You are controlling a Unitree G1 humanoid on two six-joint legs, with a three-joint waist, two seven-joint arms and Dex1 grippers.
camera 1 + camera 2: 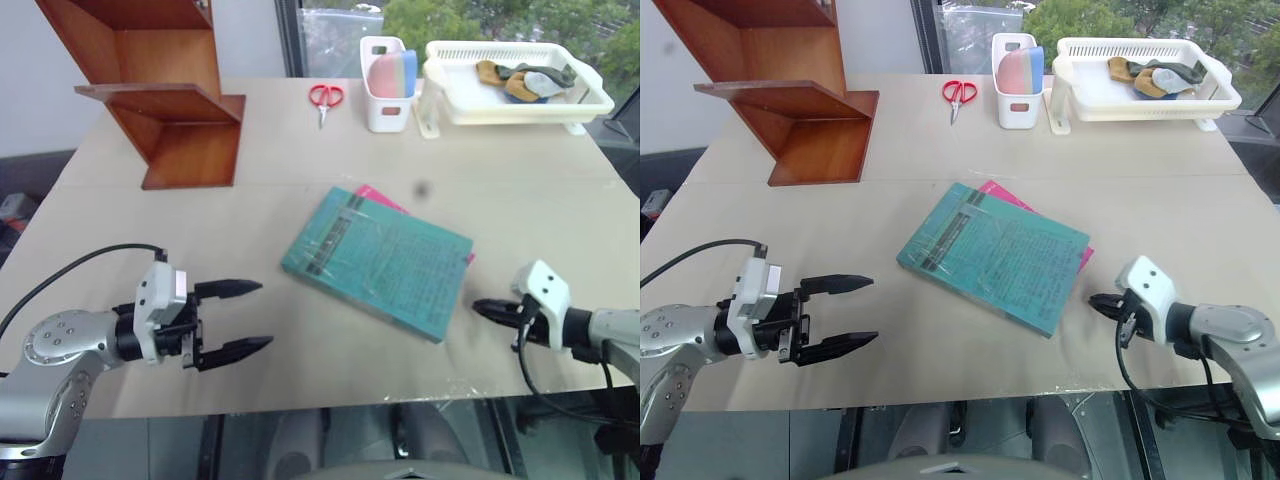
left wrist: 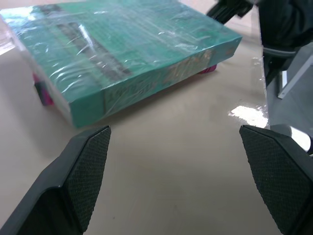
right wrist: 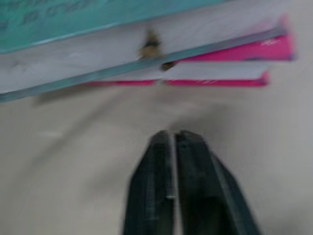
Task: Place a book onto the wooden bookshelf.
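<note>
The teal-green book (image 1: 378, 261) lies flat in the middle of the table, stacked on a pink book (image 1: 383, 198) whose edges peek out beneath it. My left gripper (image 1: 248, 317) hovers to the book's left, open, its fingers (image 2: 88, 166) pointing at the book's near corner (image 2: 88, 105) with a gap of bare table between. To the book's right, my right gripper (image 1: 478, 306) is shut, tips (image 3: 172, 142) just short of the book's page edge (image 3: 98, 58). The wooden bookshelf (image 1: 160, 90) stands at the table's far left.
Red scissors (image 1: 324, 98) lie at the back centre. A white holder (image 1: 385, 85) with sponges stands beside them, and a white basket (image 1: 515, 85) with cloths sits at the back right. The table's front edge (image 1: 330, 405) runs just below both grippers.
</note>
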